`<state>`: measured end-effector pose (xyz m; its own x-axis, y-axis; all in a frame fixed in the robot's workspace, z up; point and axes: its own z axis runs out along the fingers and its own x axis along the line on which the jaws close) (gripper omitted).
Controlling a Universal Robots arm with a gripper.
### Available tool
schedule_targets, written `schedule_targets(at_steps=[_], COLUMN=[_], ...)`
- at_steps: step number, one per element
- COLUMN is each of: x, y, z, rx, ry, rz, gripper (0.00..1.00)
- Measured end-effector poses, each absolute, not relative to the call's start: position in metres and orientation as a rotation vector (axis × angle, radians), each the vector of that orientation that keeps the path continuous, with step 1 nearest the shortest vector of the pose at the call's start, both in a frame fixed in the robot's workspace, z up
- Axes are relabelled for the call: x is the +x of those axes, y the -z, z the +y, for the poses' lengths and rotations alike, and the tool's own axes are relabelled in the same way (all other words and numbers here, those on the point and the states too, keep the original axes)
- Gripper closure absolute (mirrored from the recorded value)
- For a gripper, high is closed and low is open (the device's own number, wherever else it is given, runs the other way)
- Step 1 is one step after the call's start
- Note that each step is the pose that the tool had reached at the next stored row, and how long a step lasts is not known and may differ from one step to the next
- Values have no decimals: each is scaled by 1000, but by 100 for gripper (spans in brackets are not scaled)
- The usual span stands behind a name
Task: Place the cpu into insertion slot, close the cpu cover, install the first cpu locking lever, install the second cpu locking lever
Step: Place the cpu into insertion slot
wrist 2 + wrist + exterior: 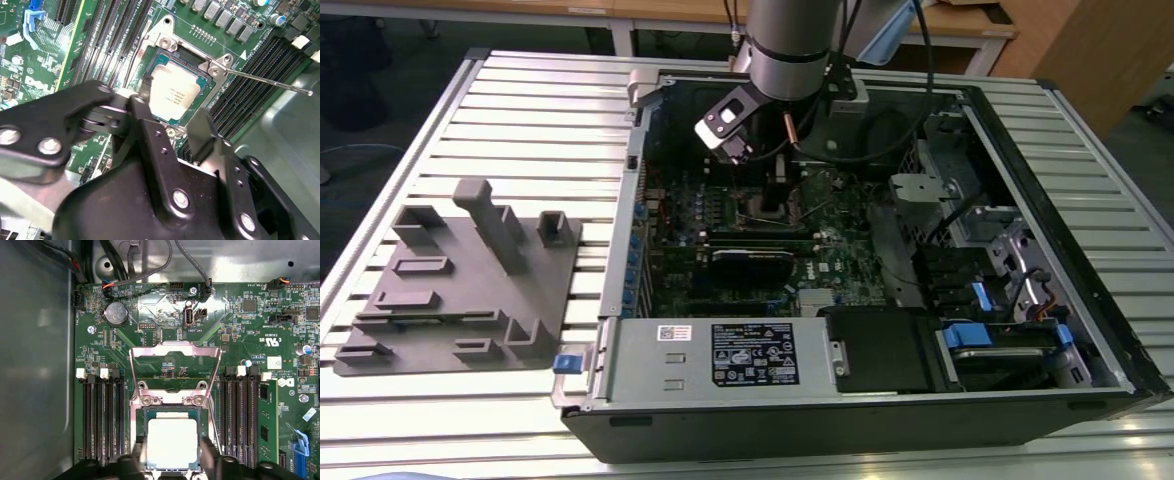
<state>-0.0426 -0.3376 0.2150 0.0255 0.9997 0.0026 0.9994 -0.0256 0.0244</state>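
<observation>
**Over the socket, jaws astride the cpu**

Exterior view: above the open computer case (854, 420) on the slatted table (520, 100), the gripper (742, 152) hangs with the insertion slot (767, 205) just at its six o'clock. A grey fixture block (467, 280) lies well apart, at the case's nine o'clock.

Second wrist view: the cpu (175, 95) lies flat inside the slot, silver face up. The black fingers (142, 120) are parted, one off each of two opposite edges. As far as I can judge, they clamp nothing. One thin locking lever (265, 80) juts free from a socket corner and slants over the memory slots (245, 100).

First wrist view: call the hinge side the socket's twelve o'clock. The cpu cover (175, 346) is raised at twelve, with green board showing through its window. The cpu (172, 442) sits dead centre between the jaws, and a sliver of gap shows on either side. Memory slots (102, 420) flank the socket at three and nine. I judge that the fingers (139, 457) lie in the cover's path as it swings down.
</observation>
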Motion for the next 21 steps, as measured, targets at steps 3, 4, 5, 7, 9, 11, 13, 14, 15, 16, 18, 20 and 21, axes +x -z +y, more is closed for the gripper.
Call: schedule_targets(at_steps=[3, 4, 5, 7, 9, 11, 13, 14, 15, 16, 18, 20, 21], x=[-43, -43, -43, -43, -43, -43, -43, -43, -43, -43, -43, -43, -43], y=[-215, -215, -215, -215, -215, -215, -215, -215, -215, -215, -215, -214, -212], z=[-338, -338, -338, -338, -338, -338, -338, -338, -338, -338, -338, -338, -338], rx=[2238, 2238, 2239, 2239, 2239, 2239, 2239, 2239, 2239, 2239, 2239, 2239, 2239], ry=[-30, -30, -30, -30, -30, -30, -30, -31, -31, -31, -31, -31, -30], rz=[2182, 2182, 2182, 2182, 2182, 2182, 2182, 2182, 2182, 2182, 2182, 2182, 2182], gripper=[58, 58, 64, 70, 76, 88, 90, 90, 90, 90, 90, 90, 90])
